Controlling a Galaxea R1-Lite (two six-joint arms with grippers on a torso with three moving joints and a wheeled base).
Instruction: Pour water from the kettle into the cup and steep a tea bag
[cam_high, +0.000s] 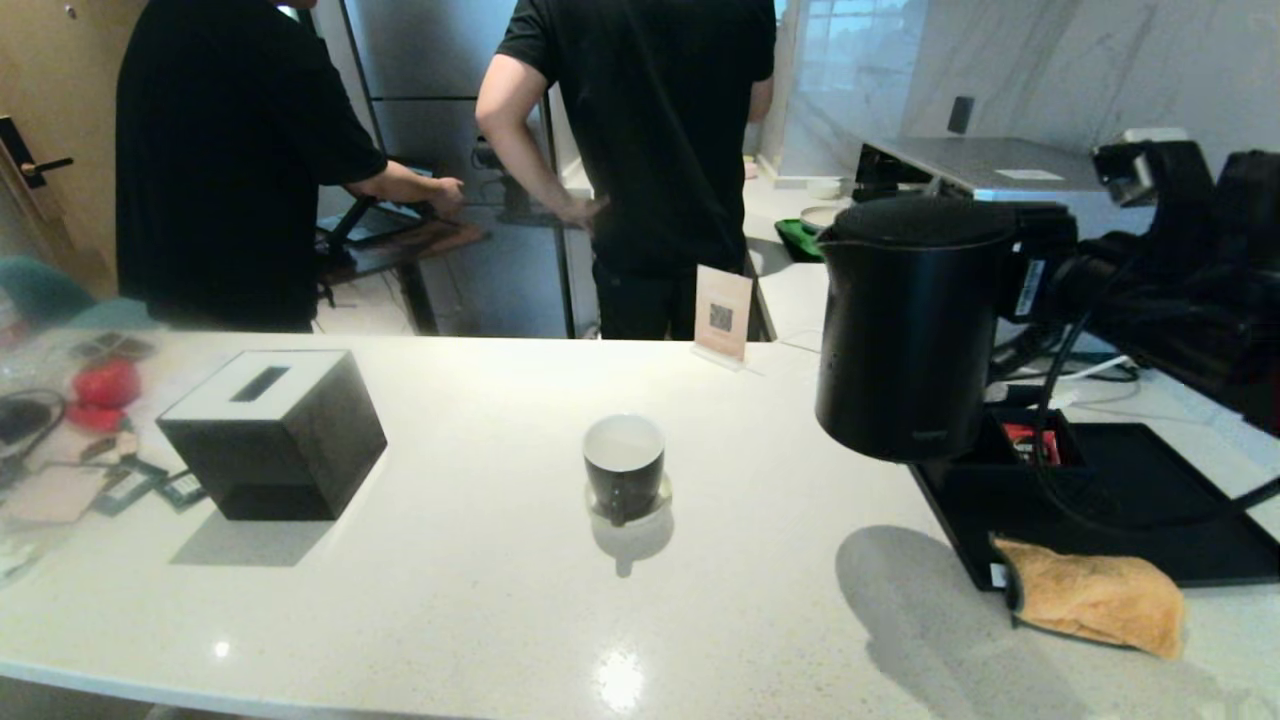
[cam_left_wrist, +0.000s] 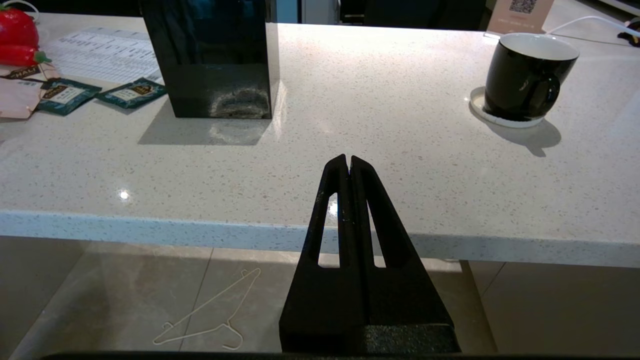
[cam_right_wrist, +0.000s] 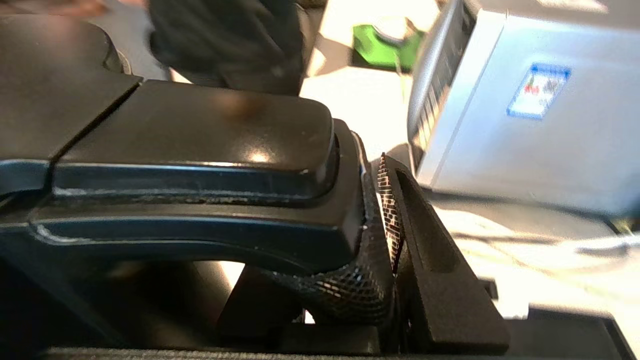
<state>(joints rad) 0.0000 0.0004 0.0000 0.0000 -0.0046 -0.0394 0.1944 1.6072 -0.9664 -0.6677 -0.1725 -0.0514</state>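
The matte black kettle hangs upright in the air over the left end of the black tray, to the right of the cup. My right gripper comes in from the right and is shut on the kettle's side handle, with one mesh-padded finger pressed against its end. The small black cup with a white inside stands on a white coaster mid-counter. My left gripper is shut and empty, parked at the counter's front edge. The wrapped tea bags are on the counter's left.
A black cube tissue box stands on the counter's left, with teal packets and red objects beyond it. An orange cloth lies at the tray's front corner. A QR sign and two people stand behind the counter.
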